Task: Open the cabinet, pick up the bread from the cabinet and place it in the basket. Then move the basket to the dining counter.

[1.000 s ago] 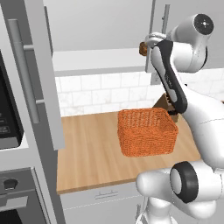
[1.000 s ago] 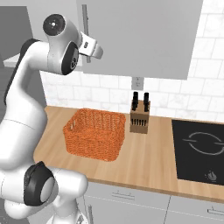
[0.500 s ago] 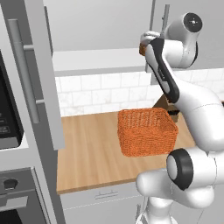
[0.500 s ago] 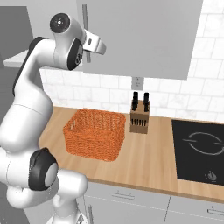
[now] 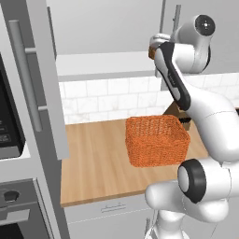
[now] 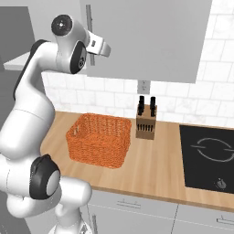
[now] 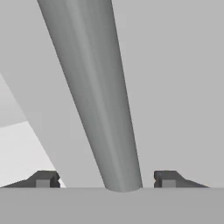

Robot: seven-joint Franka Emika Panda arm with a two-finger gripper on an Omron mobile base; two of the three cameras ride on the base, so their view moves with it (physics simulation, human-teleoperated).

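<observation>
While its two tips stand apart with a gap on each side of the bar handle (image 7: 94, 96) between them, the gripper (image 7: 105, 179) grips nothing. Cabinet (image 6: 151, 36): door directly ahead of the tips. Basket (image 5: 156, 140): on the wood counter (image 5: 93, 163), well below the gripper; knife block (image 6: 146, 122) just beside it.

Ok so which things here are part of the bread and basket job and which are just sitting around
Part of the job:
- cabinet, its bar handle between the end effector fingers
- bread on the cabinet shelf, half hidden by the arm
- basket on the counter

Just sitting around:
- knife block
- cooktop
- oven
</observation>
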